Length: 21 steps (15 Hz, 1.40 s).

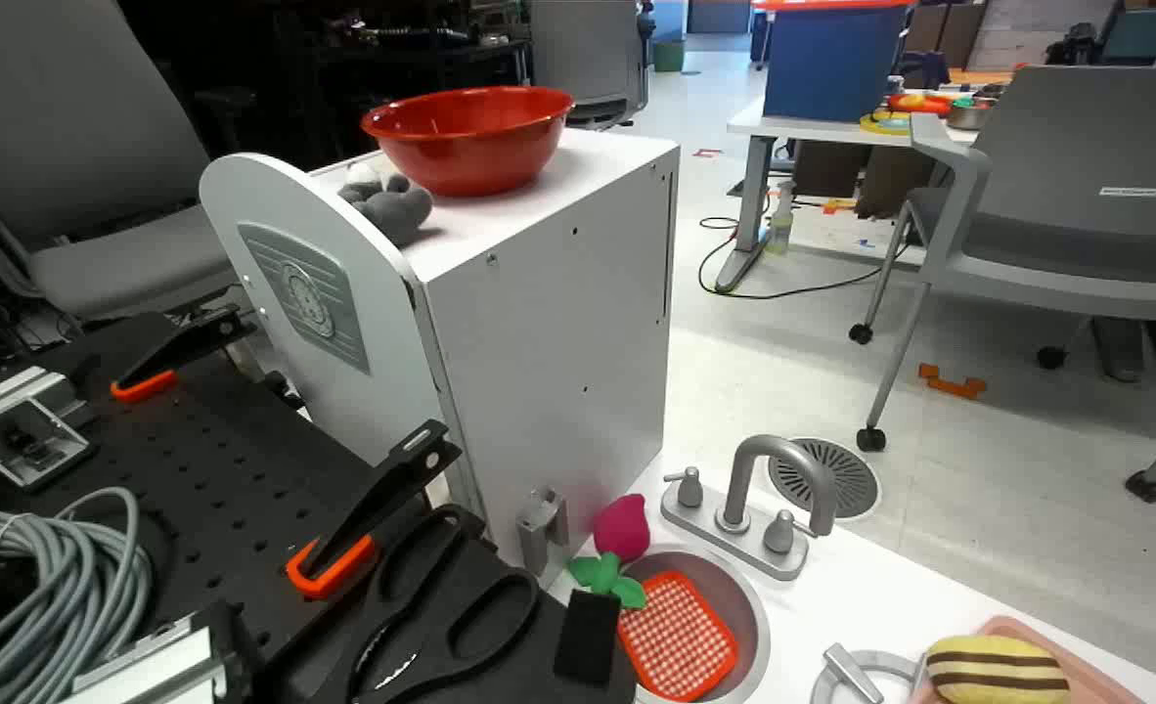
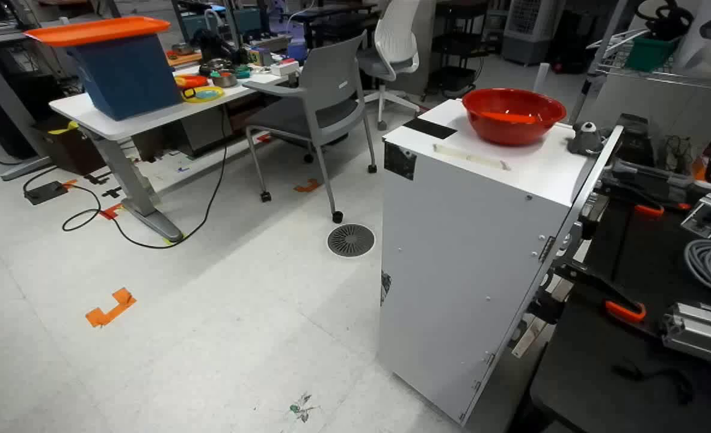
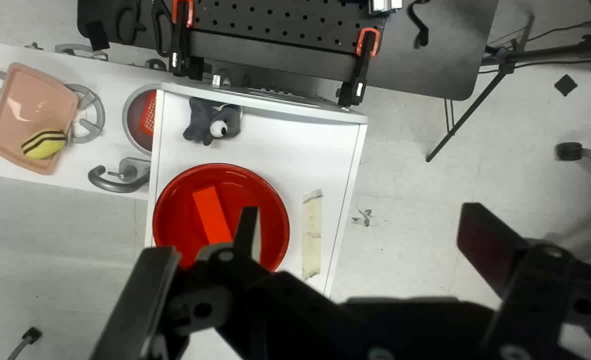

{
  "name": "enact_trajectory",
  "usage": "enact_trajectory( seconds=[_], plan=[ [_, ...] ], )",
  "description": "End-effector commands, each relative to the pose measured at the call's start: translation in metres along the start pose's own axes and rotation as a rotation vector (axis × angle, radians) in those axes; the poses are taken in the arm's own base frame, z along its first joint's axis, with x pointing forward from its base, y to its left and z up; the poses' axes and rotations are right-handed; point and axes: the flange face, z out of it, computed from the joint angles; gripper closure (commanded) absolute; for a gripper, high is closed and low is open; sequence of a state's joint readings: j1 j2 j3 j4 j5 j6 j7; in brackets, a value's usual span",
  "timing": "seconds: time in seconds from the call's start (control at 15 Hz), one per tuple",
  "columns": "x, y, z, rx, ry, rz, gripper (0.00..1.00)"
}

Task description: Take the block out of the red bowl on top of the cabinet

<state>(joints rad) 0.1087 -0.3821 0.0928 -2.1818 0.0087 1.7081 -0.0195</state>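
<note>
The block [image 3: 211, 212] is an orange-red bar lying flat inside the red bowl [image 3: 248, 187] in the wrist view. In an exterior view a strip of the block [image 2: 509, 118] shows inside the bowl [image 2: 512, 133]. In an exterior view the bowl [image 1: 485, 161] hides the block behind its wall. The bowl stands upright on top of the white cabinet [image 1: 558, 332], which also shows in an exterior view [image 2: 452, 258]. My gripper [image 3: 359, 220] is open and empty, seen only in the wrist view. Its left finger overlaps the bowl, right of the block; its right finger is over the floor.
A grey plush toy [image 3: 210, 122] sits beside the bowl, near the cabinet door [image 1: 289, 264], whose rounded edge rises above the top. A tape strip [image 3: 312, 235] lies right of the bowl. A black table [image 3: 275, 30] with clamps and a toy sink with faucet [image 3: 118, 180] adjoin the cabinet.
</note>
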Motion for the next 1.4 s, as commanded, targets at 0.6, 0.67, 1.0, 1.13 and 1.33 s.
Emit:
enact_trajectory(
  seconds=[0.6,0.67,1.0,1.13,1.33],
  plan=[
    [0.000,0.000,-0.001,0.000,0.001,0.000,0.00],
    [0.000,0.000,-0.001,0.000,0.001,0.000,0.00],
    [0.000,0.000,-0.001,0.000,0.001,0.000,0.00],
    [-0.004,0.004,-0.008,0.016,0.026,-0.017,0.00],
    [-0.003,0.020,-0.015,0.030,0.051,0.023,0.00]
  ],
)
